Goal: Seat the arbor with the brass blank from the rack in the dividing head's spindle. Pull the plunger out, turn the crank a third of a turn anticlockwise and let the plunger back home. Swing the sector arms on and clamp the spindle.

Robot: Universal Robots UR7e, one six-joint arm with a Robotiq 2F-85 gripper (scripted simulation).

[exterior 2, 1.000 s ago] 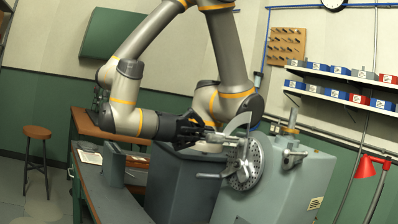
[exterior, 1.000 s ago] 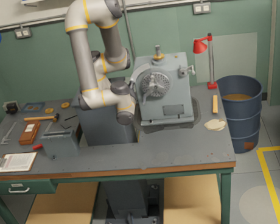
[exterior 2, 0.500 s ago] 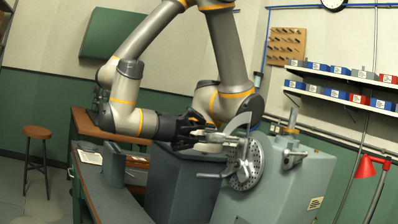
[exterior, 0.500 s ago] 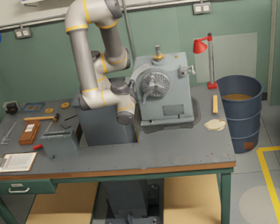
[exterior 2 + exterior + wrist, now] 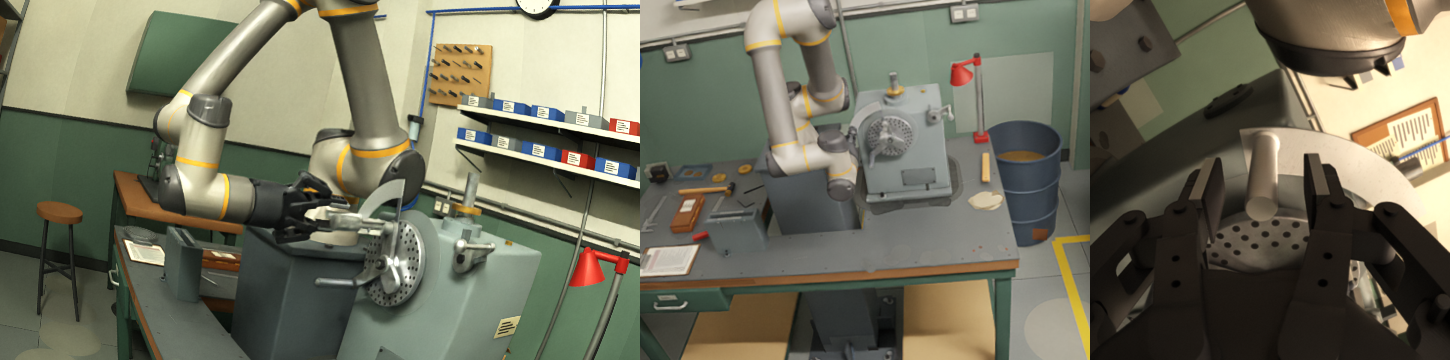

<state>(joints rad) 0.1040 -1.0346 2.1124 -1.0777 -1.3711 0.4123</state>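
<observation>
My gripper (image 5: pixel 1260 187) is open and holds nothing, its fingers standing either side of the grey sector-arm peg (image 5: pixel 1262 174) at the upper left of the drilled index plate (image 5: pixel 400 262). The pale sector arms (image 5: pixel 382 200) fan out above the plate on the dividing head (image 5: pixel 904 142). The crank (image 5: pixel 884 142) with its plunger handle crosses the plate's face and points down to the left. The arbor with the brass blank (image 5: pixel 894 85) stands upright in the spindle on top of the head. The clamp lever (image 5: pixel 939 114) sits at the head's upper right.
Behind the head a green wall carries sockets, and a red lamp (image 5: pixel 967 73) stands on a post to the right. A blue drum (image 5: pixel 1029 178) stands beside the bench. The empty rack (image 5: pixel 735 227), a hammer (image 5: pixel 706 190) and a clipboard (image 5: pixel 667 259) lie at the left.
</observation>
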